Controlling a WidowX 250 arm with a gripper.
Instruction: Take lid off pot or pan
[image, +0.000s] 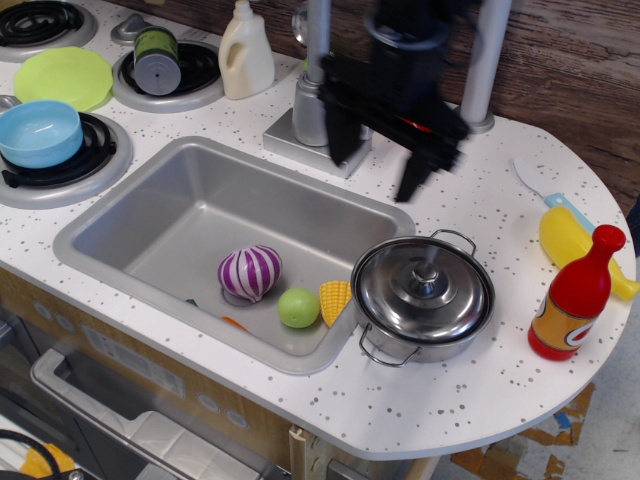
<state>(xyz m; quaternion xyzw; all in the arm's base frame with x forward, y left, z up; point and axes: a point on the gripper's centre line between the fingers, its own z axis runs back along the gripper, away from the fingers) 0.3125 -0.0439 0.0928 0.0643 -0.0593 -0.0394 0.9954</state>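
Note:
The round steel lid (425, 287) with a small knob at its centre sits closed on the shallow steel pot (418, 349), which stands on the counter at the sink's right front corner. Two wire loop handles show on the pot. My black gripper (375, 168) is motion-blurred, up in the air in front of the faucet and behind the pot. Its two fingers (336, 140) are spread apart and hold nothing. It is not touching the lid.
The sink (150, 235) holds a purple striped vegetable (250, 272), a green ball (298, 307) and a corn piece (335, 300). A red bottle (575, 295) and a yellow toy (565, 238) stand right of the pot. The faucet (318, 95), a white bottle (246, 50), a green can (156, 58), a blue bowl (40, 133) and a green plate (62, 78) are behind and to the left.

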